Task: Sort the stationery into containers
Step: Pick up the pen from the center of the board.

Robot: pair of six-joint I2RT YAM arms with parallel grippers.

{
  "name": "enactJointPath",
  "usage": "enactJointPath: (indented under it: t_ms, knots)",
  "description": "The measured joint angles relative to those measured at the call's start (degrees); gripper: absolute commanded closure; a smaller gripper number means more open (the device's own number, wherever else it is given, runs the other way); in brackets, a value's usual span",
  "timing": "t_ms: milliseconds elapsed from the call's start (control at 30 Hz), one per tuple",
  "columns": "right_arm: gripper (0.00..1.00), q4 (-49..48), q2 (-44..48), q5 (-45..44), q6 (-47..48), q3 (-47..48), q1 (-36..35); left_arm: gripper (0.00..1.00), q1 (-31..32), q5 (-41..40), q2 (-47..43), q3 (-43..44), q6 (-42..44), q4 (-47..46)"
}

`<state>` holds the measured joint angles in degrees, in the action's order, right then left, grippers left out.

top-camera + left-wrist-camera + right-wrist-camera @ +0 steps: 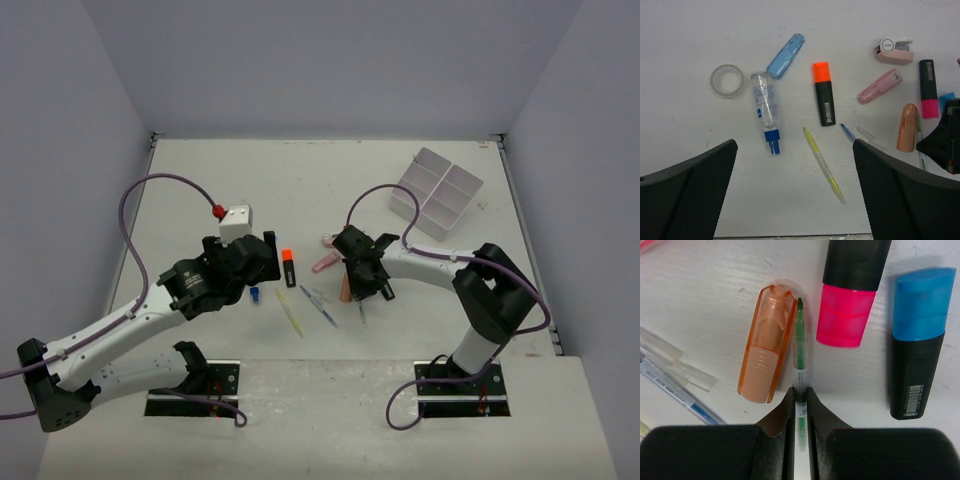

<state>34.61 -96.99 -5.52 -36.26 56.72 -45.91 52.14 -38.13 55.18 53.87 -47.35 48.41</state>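
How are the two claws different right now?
The left claw is spread wide open, while the right claw is shut. The left claw holds nothing, while the right claw pinches a thin green pen. The left claw seems to hang higher, with many items in its view, while the right claw sits low and close. Both are black and point downward.

Bright, even overhead light, soft shadows, sharp focus, slight blur on nearest wrist-view edges.
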Motion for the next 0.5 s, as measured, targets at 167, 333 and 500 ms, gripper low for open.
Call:
enactJointPath:
  t_ms: [167,333,500]
  knots:
    - [1.00,0.00,0.07,-0.14,-0.21,0.05,0.00,0.00,0.00,1.99,3.54,-0.37,-0.32,-2.46]
    - [1.00,1.11,3.23,-1.58,-0.20,-0.07,0.00,0.00,0.00,4.61,8.20,-0.35,-2.56,-5.70]
    - [1.00,4.78,15.20,-4.67,-0.19,-0.10,0.02,0.01,0.00,8.21,15.15,-0.11,-6.45,-9.89]
